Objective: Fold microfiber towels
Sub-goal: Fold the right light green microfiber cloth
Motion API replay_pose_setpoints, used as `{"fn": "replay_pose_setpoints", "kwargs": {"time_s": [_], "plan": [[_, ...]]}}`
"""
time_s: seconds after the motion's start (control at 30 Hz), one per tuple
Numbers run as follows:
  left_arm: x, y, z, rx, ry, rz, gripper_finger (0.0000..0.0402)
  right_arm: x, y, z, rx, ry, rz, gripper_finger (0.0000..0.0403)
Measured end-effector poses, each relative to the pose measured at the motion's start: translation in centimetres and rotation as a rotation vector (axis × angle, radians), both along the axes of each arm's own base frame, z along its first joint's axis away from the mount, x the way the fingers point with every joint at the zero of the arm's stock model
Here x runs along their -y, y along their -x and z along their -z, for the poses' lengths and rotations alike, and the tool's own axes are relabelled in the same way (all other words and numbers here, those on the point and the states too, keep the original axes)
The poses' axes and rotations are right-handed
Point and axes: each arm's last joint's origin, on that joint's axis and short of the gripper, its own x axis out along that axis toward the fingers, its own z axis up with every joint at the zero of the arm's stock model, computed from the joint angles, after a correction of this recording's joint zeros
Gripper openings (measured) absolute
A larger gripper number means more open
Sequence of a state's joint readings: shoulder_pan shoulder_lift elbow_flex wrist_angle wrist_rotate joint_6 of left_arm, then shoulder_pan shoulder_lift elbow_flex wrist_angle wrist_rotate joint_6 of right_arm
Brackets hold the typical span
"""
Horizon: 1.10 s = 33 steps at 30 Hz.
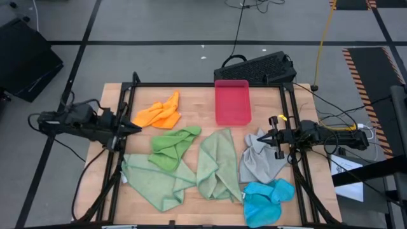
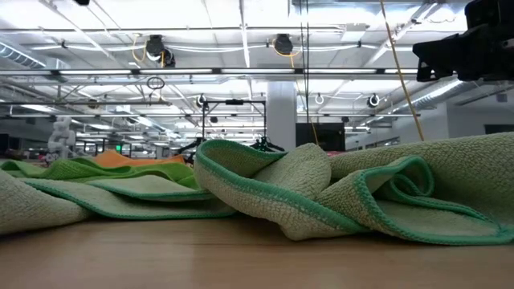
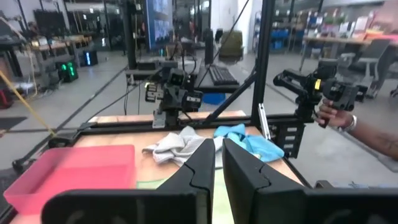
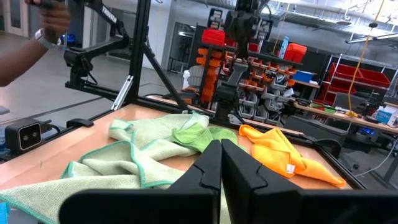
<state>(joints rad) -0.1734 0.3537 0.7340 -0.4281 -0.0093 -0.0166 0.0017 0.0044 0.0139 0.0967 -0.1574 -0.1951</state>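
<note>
Towels (image 1: 219, 165) lie crumpled, none folded yet; both claws, left (image 1: 135, 128) and right (image 1: 262, 137), are clenched, empty, at the surface's side edges.

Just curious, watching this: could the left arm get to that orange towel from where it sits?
Probably yes. The left gripper, shut, hovers at the table's left edge, right beside the orange towel, with nothing between them.

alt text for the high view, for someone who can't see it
Six unfolded microfiber towels lie crumpled on a wooden table: an orange towel, a bright green towel, two sage green towels, a grey towel and a blue towel, near a pink tray. The left gripper and right gripper hover shut at the table's sides.
</note>
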Motion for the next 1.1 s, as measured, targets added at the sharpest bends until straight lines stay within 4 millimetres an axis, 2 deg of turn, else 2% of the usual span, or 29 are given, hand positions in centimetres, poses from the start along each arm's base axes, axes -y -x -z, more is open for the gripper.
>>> {"fn": "replay_pose_setpoints", "kwargs": {"time_s": [0.2,0.43,0.63,0.83,1.1], "plan": [[0.3,-1.6,-3.4,-0.089,-0.027,0.002,0.0033,0.0,0.0,-0.1,0.012,0.000,0.000,0.0000],[1.0,-3.8,-5.2,-0.240,-0.030,0.035,0.0033,0.0,0.0,-0.1,0.004,-0.052,-0.004,0.0000],[3.0,-6.8,-4.7,-0.337,0.029,0.094,0.0033,0.0,0.0,-0.1,-0.012,-0.146,-0.012,0.0000],[5.6,-9.7,-3.0,-0.411,-0.092,0.100,0.0033,0.0,0.0,-0.2,-0.005,-0.161,-0.013,0.0000],[7.3,-11.7,-2.0,-0.422,-0.145,0.080,0.0033,0.1,0.1,-0.7,0.025,-0.349,-0.012,0.0000]]}}
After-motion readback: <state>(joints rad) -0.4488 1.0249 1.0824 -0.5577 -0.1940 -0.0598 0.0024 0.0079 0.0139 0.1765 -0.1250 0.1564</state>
